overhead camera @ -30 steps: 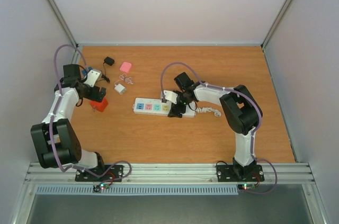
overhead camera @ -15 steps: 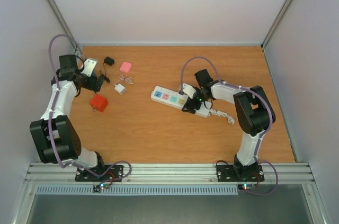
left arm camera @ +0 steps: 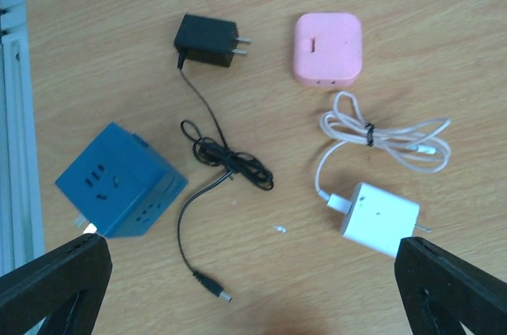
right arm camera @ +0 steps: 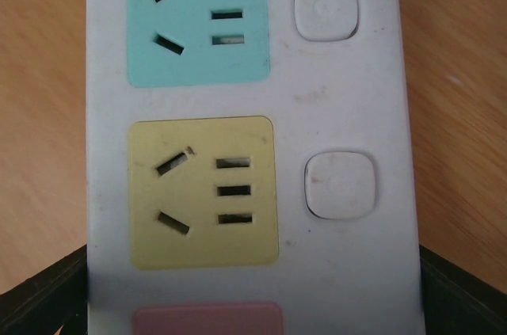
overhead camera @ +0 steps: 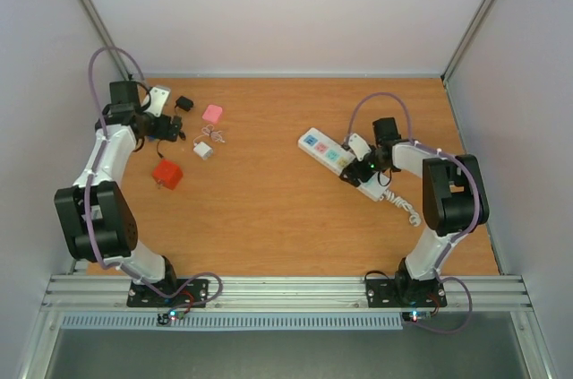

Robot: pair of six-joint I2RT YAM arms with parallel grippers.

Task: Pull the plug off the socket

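Note:
The socket [overhead camera: 320,146] is a long white power strip lying slantwise at the right of the table, its curly cord [overhead camera: 405,206] trailing toward the near side. My right gripper [overhead camera: 360,169] is shut across its width. In the right wrist view the socket [right arm camera: 333,97] fills the space between the black fingers [right arm camera: 40,295], and its teal and yellow faces hold no plug. Which loose item is the plug I cannot tell. At the back left, my left gripper [overhead camera: 168,125] hangs open above the loose adapters, holding nothing [left arm camera: 247,248].
Loose on the table at the left are a red cube adapter [overhead camera: 166,173], a pink block [left arm camera: 328,50], a black adapter [left arm camera: 207,36] with a thin cord, a white charger [left arm camera: 380,218] with a bundled cable, and a blue cube adapter [left arm camera: 119,180]. White walls stand close on both sides.
My right gripper has dragged the socket to the right and turned it slantwise. My left gripper has drawn back from the red cube toward the back left corner.

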